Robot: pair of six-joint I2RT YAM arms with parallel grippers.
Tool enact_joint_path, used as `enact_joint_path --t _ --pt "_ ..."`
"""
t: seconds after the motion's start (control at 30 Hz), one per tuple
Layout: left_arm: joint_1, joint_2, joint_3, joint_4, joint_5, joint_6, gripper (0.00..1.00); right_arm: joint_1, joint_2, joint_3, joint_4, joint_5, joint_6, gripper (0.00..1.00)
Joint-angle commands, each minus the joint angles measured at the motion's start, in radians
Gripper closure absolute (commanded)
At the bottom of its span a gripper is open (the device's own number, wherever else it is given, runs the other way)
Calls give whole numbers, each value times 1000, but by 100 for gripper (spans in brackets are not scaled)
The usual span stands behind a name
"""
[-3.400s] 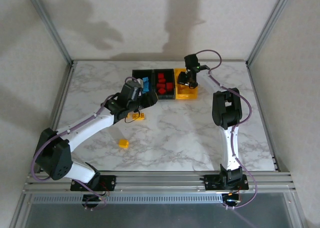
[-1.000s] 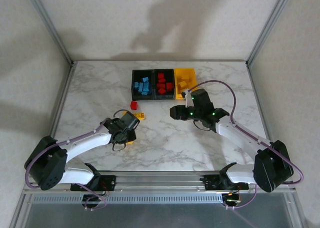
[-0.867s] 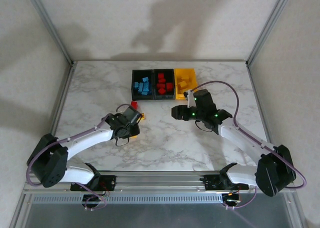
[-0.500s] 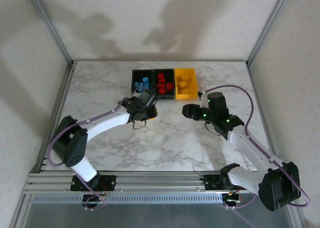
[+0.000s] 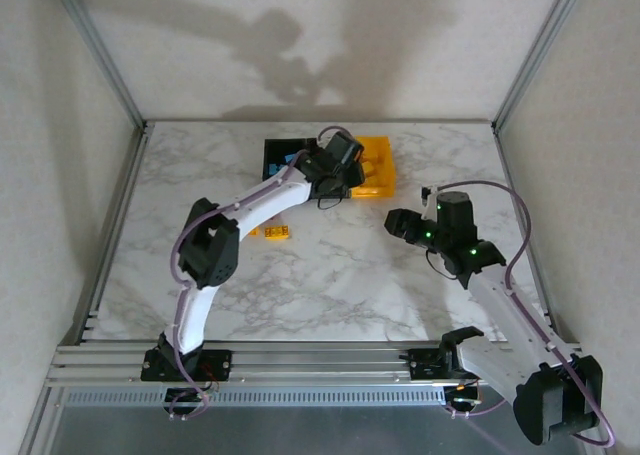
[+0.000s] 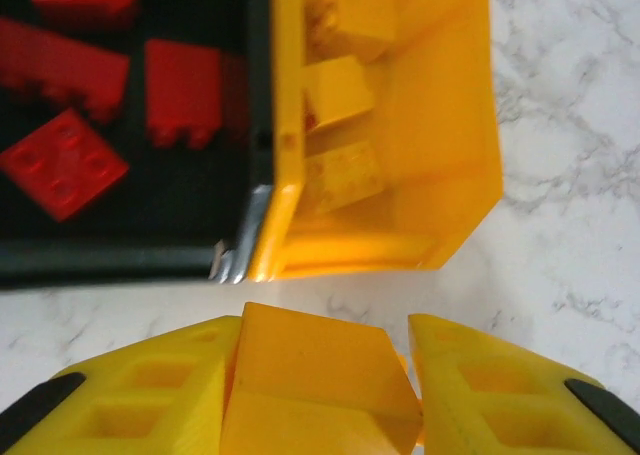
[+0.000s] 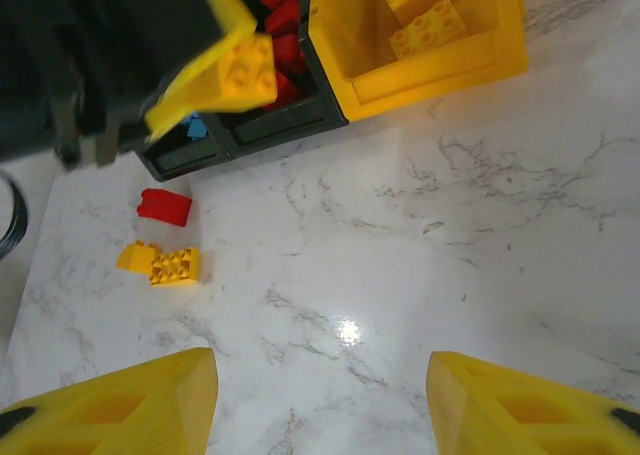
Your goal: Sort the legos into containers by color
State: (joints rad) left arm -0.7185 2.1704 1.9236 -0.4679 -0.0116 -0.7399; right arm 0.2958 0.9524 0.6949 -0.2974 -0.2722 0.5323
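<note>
Brick [image 6: 315, 375], yellow, clamped in left gripper [image 6: 320, 400] just short of yellow bin [image 6: 462, 175] near wall. Red bricks [image 6: 62, 165] in adjoining black bin [image 6: 150, 265]. Loose red brick [image 7: 165, 206] and yellow bricks [image 7: 160, 263] on counter [image 7: 450, 255]. Right gripper [image 7: 320, 400] parted, holding nothing, above counter.

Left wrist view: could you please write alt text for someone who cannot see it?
The left gripper clamps a yellow plastic brick; ahead sits a yellow open-top plastic bin of yellow bricks, beside a black bin of red bricks, on white marble.
</note>
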Motion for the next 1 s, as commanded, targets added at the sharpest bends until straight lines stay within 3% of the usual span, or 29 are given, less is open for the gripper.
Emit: enact_joint_path --t 0.0,0.23,0.63,0.97 --pt "-6 94 146 -73 -7 32 74 -12 -29 -17 -27 21 10 43" --pt "0 256 364 -86 11 26 73 -28 -75 -17 -58 42 9 42" --pt "8 365 431 14 56 -5 69 -44 -159 2 -123 69 8 41" --pt "11 373 442 25 49 -15 47 -47 -178 6 -135 63 5 40"
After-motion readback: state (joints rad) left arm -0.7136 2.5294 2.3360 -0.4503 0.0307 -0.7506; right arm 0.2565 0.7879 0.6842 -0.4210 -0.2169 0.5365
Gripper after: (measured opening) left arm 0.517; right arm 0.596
